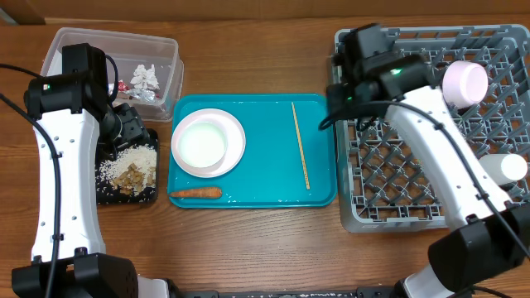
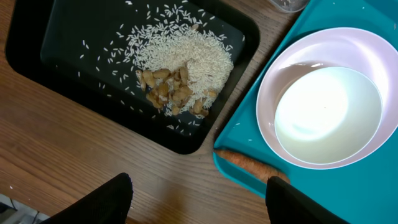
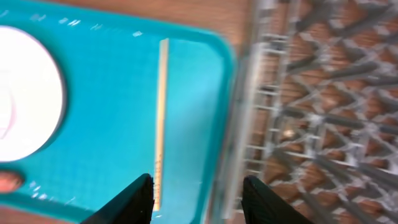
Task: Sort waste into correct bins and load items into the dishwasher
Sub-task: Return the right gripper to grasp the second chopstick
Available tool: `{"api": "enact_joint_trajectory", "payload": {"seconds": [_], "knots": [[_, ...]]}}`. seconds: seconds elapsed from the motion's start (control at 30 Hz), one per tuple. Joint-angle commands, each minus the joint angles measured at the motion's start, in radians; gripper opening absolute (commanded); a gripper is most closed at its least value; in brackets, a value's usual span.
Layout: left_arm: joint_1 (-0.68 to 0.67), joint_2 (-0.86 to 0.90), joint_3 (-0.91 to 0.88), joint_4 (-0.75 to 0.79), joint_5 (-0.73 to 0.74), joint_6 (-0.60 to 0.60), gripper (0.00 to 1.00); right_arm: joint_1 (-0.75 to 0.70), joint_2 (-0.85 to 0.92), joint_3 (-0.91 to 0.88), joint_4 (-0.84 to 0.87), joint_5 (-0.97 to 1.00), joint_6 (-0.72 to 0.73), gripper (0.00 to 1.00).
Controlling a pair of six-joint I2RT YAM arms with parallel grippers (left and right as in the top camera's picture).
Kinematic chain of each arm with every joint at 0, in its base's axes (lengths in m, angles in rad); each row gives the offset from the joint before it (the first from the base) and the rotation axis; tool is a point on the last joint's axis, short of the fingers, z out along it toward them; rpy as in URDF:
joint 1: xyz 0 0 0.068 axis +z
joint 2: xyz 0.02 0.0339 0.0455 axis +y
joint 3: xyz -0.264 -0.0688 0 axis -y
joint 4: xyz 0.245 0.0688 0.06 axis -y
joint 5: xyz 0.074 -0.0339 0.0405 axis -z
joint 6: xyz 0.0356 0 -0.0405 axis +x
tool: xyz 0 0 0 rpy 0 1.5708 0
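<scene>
The right gripper [image 3: 196, 208] hangs with its fingers parted and empty, high up, to the right of the thin wooden chopstick [image 3: 160, 112] lying flat on the teal plastic tray [image 3: 112, 81], beside the grey pegged dish rack [image 3: 311, 93]. Being so thin, it could slip the pinch or skid. The left gripper [image 2: 199, 208], likewise spread and empty, hovers high over the flat black tray with the rice. Bare wooden table [image 2: 74, 155]; no room visible.

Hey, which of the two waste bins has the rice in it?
The flat black tray, left of the teal tray, with rice piled inside. The clear tub holds crumpled foil instead.
</scene>
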Motion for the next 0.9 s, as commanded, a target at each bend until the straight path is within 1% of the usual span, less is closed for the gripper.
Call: {"api": "enact_joint_trajectory", "payload": {"seconds": [0.0, 0.13, 0.23, 0.33, 0.63, 0.87], "knots": [[-0.007, -0.004, 0.0, -0.002, 0.006, -0.014, 0.71, 0.053, 0.052, -0.003, 0.009, -0.027, 0.004, 0.49], [-0.007, -0.004, 0.0, -0.002, 0.006, -0.014, 0.71, 0.095, 0.113, -0.041, 0.022, -0.027, 0.005, 0.51], [-0.007, -0.004, 0.0, -0.002, 0.006, -0.014, 0.71, 0.112, 0.166, -0.061, 0.031, -0.036, 0.013, 0.54], [-0.007, -0.004, 0.0, -0.002, 0.006, -0.014, 0.71, 0.124, 0.214, -0.063, 0.036, -0.05, 0.034, 0.54], [-0.007, -0.004, 0.0, -0.002, 0.006, -0.014, 0.71, 0.138, 0.348, -0.065, 0.066, -0.05, 0.034, 0.54], [-0.007, -0.004, 0.0, -0.002, 0.006, -0.014, 0.71, 0.138, 0.408, -0.067, 0.071, -0.05, 0.034, 0.54]]}}
